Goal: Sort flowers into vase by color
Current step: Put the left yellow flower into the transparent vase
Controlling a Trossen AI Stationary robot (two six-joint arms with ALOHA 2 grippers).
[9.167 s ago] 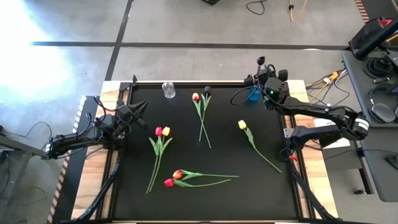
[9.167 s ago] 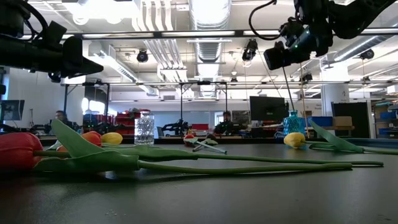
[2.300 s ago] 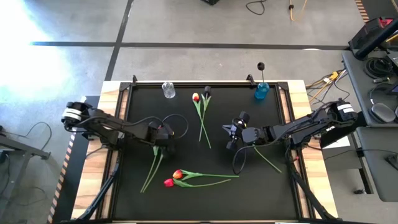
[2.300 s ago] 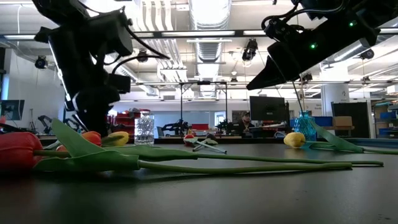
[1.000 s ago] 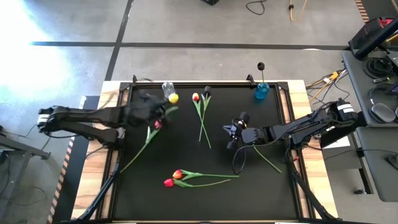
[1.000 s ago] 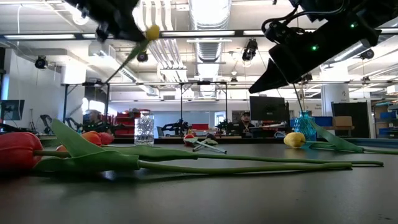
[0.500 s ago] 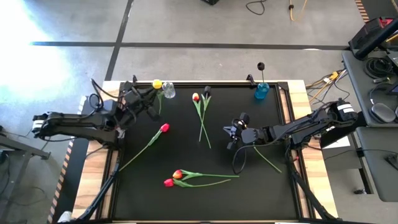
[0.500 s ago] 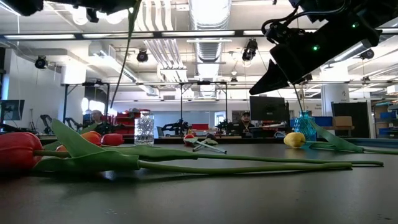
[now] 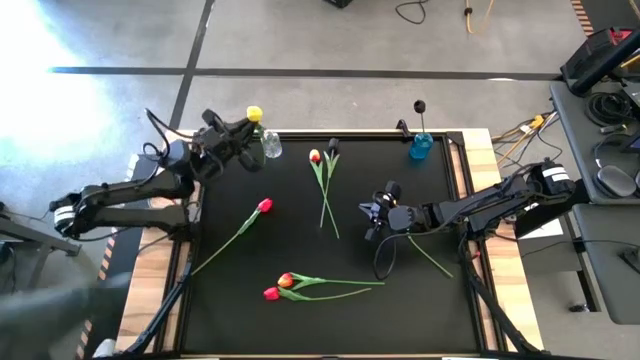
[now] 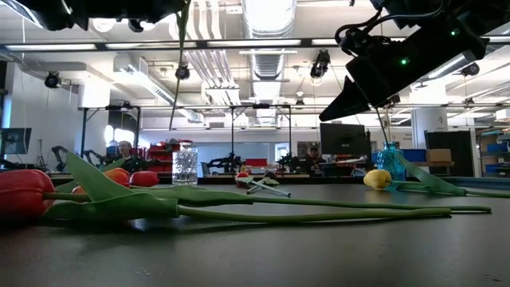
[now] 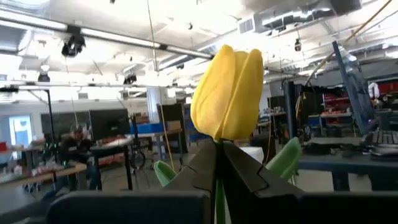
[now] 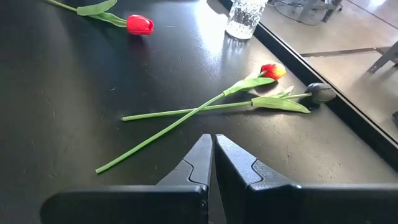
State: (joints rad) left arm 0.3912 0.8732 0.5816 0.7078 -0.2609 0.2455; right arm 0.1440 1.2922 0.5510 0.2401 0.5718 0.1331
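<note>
In the high view's lower middle, two tulips [image 9: 300,285] lay side by side, and a red tulip [image 9: 263,206] lay left of centre, its stem running down-left. Right of centre the right gripper [image 9: 372,217] hovered low with its jaws shut on nothing; its wrist view showed three flowers [image 12: 273,70] ahead. At the upper left, the left gripper [image 9: 238,135] held the yellow tulip [image 9: 254,114], jaws clamped on the stem just below the head [image 11: 227,93], stem hanging roughly vertical. The clear glass vase [image 9: 271,146] stood just right of it, so the left arm was plainly the nearer.
</note>
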